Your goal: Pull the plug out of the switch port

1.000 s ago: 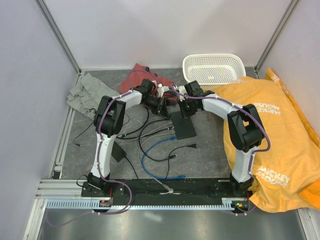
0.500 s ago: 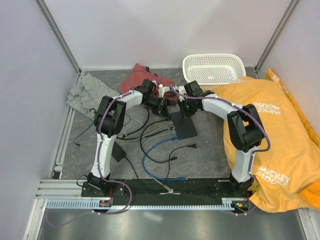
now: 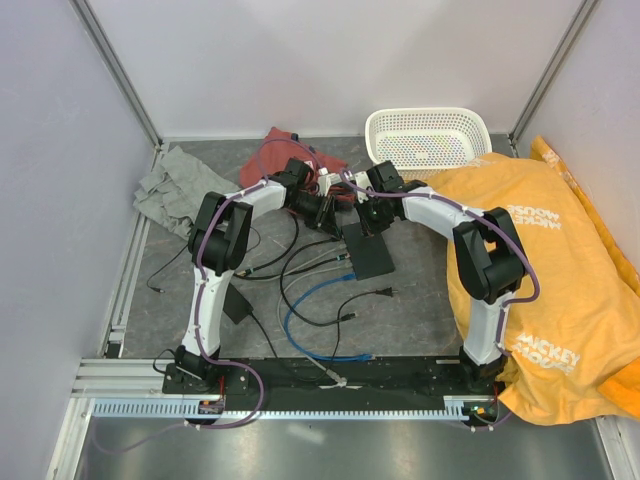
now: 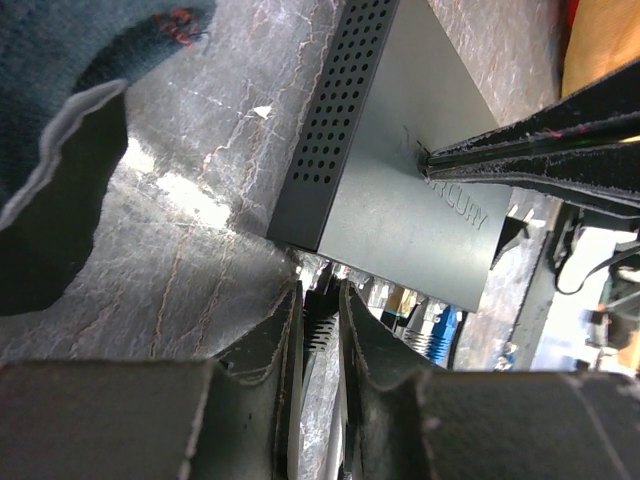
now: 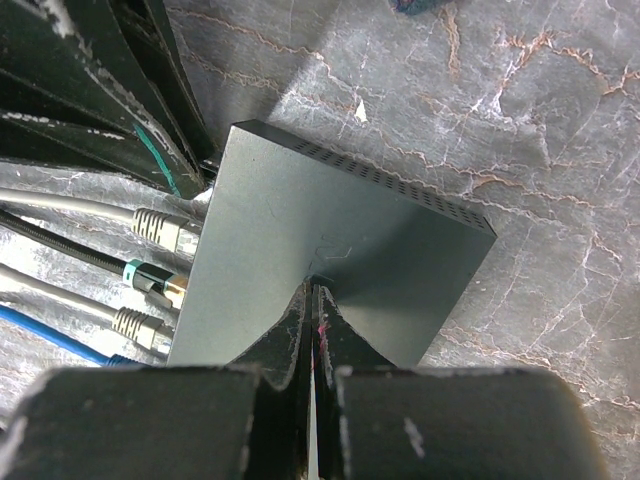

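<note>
The switch (image 3: 368,255) is a flat black box lying mid-table, its port side towards the left arm. My left gripper (image 4: 318,296) is shut on a black ribbed plug (image 4: 320,330) right at the port side of the switch (image 4: 400,170). I cannot tell whether the plug still sits inside the port. My right gripper (image 5: 312,286) is shut with nothing in it, and its tips press down on the top of the switch (image 5: 300,230). Its fingers (image 4: 540,150) also show in the left wrist view. In the top view, left gripper (image 3: 325,213) and right gripper (image 3: 368,222) meet over the switch's far end.
More cables run into the switch: grey plugs (image 5: 160,228), a black one with a green band (image 5: 150,280) and a blue cable (image 3: 310,300). A white basket (image 3: 427,135) stands at the back right. Orange cloth (image 3: 540,260), red cloth (image 3: 275,155), grey cloth (image 3: 175,190) and a black adapter brick (image 3: 238,308) lie around.
The right arm has not moved. Both grippers hold the same places on the plug and the switch.
</note>
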### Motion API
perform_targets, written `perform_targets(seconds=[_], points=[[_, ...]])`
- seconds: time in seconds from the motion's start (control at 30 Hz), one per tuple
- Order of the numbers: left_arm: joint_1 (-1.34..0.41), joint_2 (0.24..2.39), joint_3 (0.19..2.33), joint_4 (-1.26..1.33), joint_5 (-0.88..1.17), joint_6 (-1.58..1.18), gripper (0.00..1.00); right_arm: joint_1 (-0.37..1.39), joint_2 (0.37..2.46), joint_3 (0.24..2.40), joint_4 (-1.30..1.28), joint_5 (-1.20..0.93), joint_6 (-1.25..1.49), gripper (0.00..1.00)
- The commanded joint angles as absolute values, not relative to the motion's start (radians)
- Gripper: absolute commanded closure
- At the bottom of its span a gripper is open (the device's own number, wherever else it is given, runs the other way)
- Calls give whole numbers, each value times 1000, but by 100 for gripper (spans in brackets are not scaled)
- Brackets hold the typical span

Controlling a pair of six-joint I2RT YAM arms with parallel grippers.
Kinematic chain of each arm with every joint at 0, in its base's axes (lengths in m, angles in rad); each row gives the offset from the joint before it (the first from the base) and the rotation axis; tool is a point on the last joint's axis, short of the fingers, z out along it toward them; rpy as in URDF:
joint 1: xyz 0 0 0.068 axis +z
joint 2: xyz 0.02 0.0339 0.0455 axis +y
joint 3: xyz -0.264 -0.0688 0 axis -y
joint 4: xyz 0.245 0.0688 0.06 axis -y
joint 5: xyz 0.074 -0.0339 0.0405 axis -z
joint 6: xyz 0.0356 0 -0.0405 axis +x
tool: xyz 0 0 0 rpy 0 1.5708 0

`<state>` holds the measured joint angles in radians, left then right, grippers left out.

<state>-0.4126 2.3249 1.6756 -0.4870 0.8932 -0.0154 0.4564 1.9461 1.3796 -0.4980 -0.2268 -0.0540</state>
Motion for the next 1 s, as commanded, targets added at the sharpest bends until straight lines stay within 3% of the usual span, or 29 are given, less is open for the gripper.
perform_targets(seconds=[0.0, 0.97], points=[[-460, 2324, 1648, -578, 764, 110, 98, 480, 2009, 1402, -531, -248, -55, 100], [-459, 2296, 1618, -641, 727, 196, 98, 503, 1979, 1456, -532, -247, -31, 100]])
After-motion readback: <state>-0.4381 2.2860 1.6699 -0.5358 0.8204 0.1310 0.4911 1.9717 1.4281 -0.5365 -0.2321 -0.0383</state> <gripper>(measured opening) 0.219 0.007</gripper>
